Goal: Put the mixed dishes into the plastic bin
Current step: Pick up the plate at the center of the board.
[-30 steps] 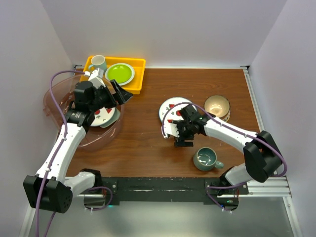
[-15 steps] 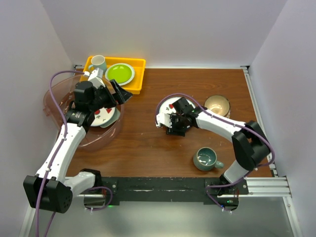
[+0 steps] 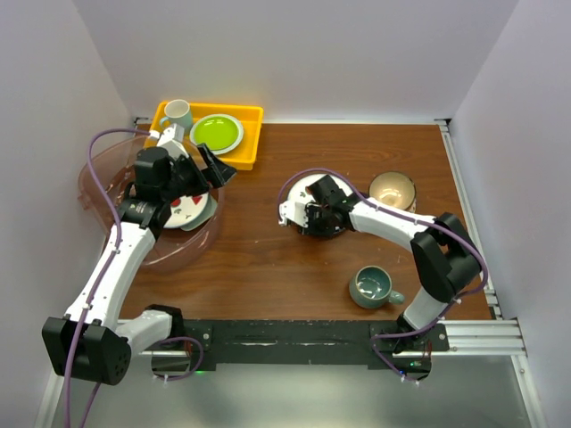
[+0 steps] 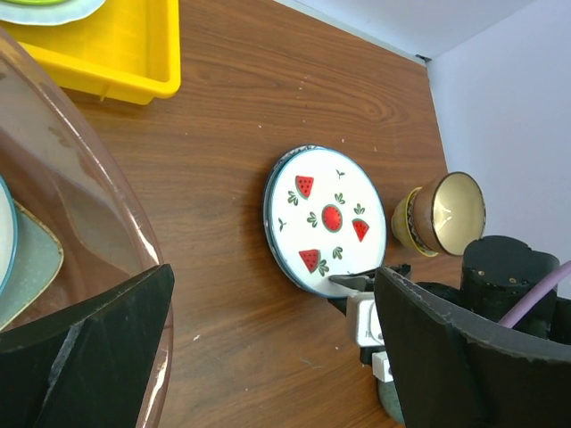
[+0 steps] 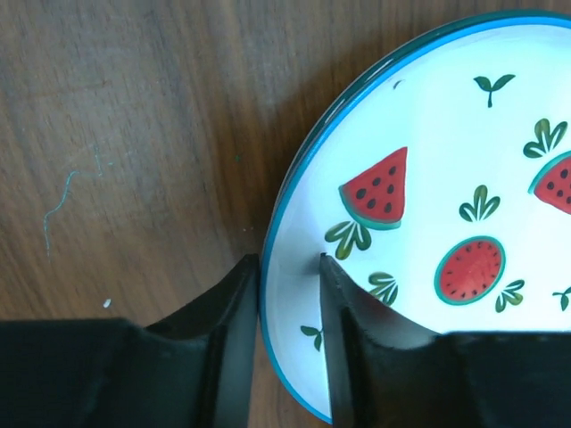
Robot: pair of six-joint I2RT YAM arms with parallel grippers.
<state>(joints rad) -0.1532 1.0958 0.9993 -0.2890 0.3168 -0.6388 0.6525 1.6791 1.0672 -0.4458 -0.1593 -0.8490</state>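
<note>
Closely, watermelon plate (image 5: 428, 223) rim, between right jaws

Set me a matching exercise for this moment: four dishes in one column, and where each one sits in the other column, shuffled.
Things:
1. watermelon plate
2. teal mug
3. white mug
4. tan bowl

Places:
A. in the yellow tray, beside the lime-green plate
B. upright near the right edge of the table
C. rim between the jaws of the right gripper
D. on the table's near side, closest to the arm bases

Pairs: 1-C, 2-D, 3-A, 4-B
</note>
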